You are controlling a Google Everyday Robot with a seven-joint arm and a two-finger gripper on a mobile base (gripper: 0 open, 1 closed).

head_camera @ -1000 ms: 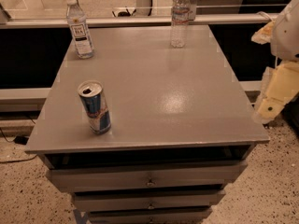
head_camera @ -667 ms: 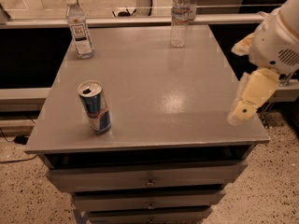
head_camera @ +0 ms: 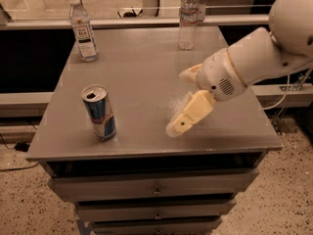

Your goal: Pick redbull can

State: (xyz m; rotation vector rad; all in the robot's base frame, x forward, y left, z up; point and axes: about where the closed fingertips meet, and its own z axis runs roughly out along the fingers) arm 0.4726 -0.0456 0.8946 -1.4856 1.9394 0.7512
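The redbull can, blue and silver with an opened silver top, stands upright near the front left of the grey tabletop. My gripper reaches in from the right on a white arm and hovers over the front middle of the table, to the right of the can and apart from it. Its two cream fingers are spread apart with nothing between them.
Two clear water bottles with white caps stand at the back of the table, one at the back left and one at the back middle. The table is a drawer cabinet on a speckled floor. A rail runs behind it.
My arm has swung in from the right edge toward the left and front, over the tabletop and closer to the can. The can and bottles have not moved.
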